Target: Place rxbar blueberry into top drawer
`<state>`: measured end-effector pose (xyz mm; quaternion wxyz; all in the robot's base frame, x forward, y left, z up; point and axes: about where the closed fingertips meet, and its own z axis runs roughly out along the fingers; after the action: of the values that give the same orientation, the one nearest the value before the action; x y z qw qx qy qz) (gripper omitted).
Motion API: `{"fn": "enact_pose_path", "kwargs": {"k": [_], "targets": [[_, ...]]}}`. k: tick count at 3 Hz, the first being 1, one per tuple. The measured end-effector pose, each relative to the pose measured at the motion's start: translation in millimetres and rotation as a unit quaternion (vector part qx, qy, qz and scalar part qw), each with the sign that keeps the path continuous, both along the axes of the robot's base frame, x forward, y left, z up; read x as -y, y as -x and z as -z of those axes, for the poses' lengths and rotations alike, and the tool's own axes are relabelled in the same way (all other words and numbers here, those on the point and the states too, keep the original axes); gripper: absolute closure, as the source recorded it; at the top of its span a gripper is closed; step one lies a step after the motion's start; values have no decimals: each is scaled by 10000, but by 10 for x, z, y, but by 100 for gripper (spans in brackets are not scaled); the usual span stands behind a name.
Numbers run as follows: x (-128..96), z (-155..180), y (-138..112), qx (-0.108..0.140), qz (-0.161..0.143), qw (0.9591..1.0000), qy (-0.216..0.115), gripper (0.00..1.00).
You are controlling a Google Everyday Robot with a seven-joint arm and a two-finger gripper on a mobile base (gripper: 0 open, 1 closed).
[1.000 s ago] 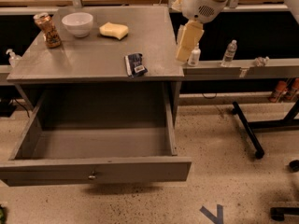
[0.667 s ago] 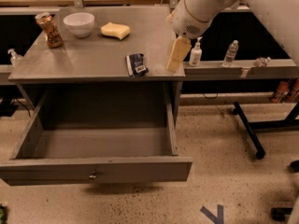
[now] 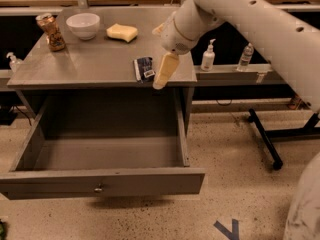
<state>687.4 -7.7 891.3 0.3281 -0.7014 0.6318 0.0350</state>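
Since a second ago, the gripper (image 3: 163, 75) has swung left and lower, from beyond the right edge of the table (image 3: 85, 61) to hang over its front right corner, just beside the rxbar blueberry (image 3: 144, 68). We cannot tell how wide it stands, nor whether it touches the bar. The bar lies flat on the table near the front edge. Directly below, the top drawer (image 3: 150, 180) is pulled well out, its floor open from above. A bowl (image 3: 83, 25), sponge (image 3: 122, 32) and can (image 3: 51, 31) sit well apart at the back.
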Motion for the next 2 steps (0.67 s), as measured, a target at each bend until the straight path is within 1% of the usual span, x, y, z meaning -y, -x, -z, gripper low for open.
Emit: {"fn": "enact_pose_path", "kwargs": {"k": [1,2], "targets": [[-329,221,-49,-88,-340,9993,-133,0],[-529,511,-114,-249,-464,9985,-141,0]]}}
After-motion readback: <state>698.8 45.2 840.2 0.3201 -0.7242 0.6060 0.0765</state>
